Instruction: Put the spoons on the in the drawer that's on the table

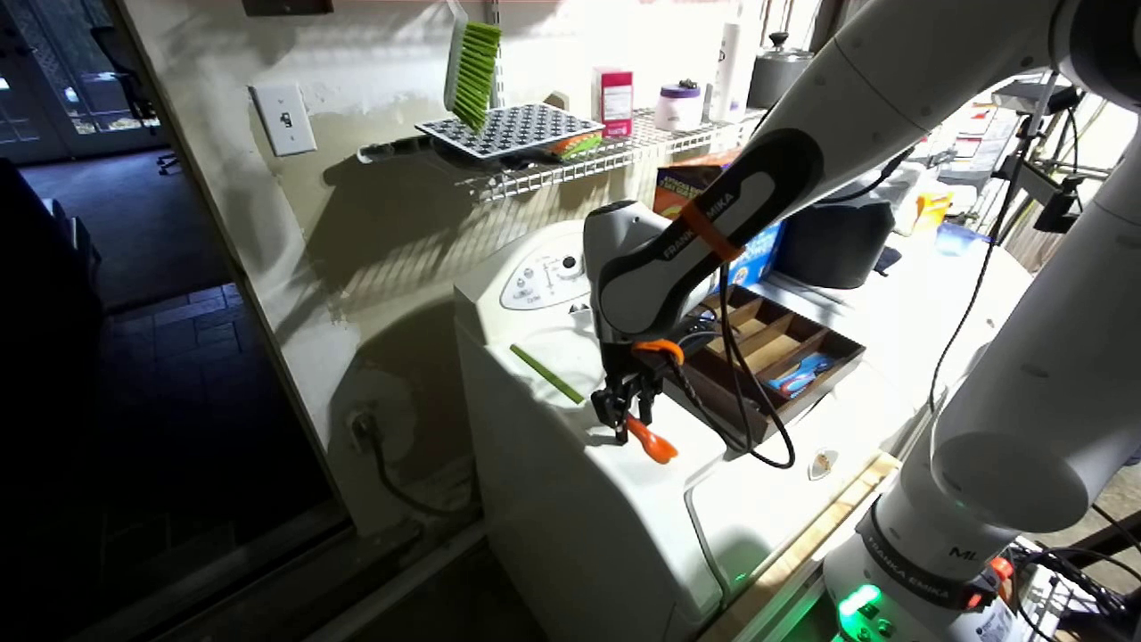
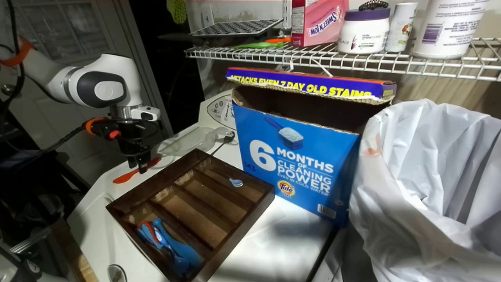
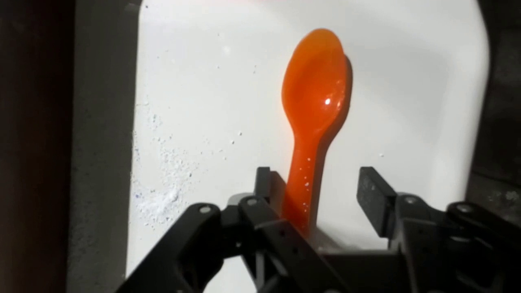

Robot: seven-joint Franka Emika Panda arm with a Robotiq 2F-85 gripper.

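Gripper [image 3: 319, 199] stands with fingers spread either side of the handle of the orange spoon [image 3: 313, 93], nothing pinched. Spoon lies flat on the white table [image 3: 195, 81], beside the drawer [image 2: 250, 220]. It sits off-centre: close by the finger [image 3: 263, 183] toward the loose powder [image 3: 169, 199], clear gap to the opposite finger [image 3: 374, 199]. Can't tell if the near one touches.

Failure modes, my guess: closing off-centre shoves the spoon sideways and it yaws on the smooth top. Grip point is well back from the bowl, so a light pinch could let the bowl droop. Carry too low and it clips the drawer wall. Slack cable [image 1: 790, 450] could snag that rim; contact unclear.

Views: only the wrist shows the offset and the powder. Both exterior views show blue utensils [image 2: 178, 244], spoons by the look, in an end compartment. The small pale-blue spoon [image 2: 236, 182] at the opposite end I only find in an exterior view.
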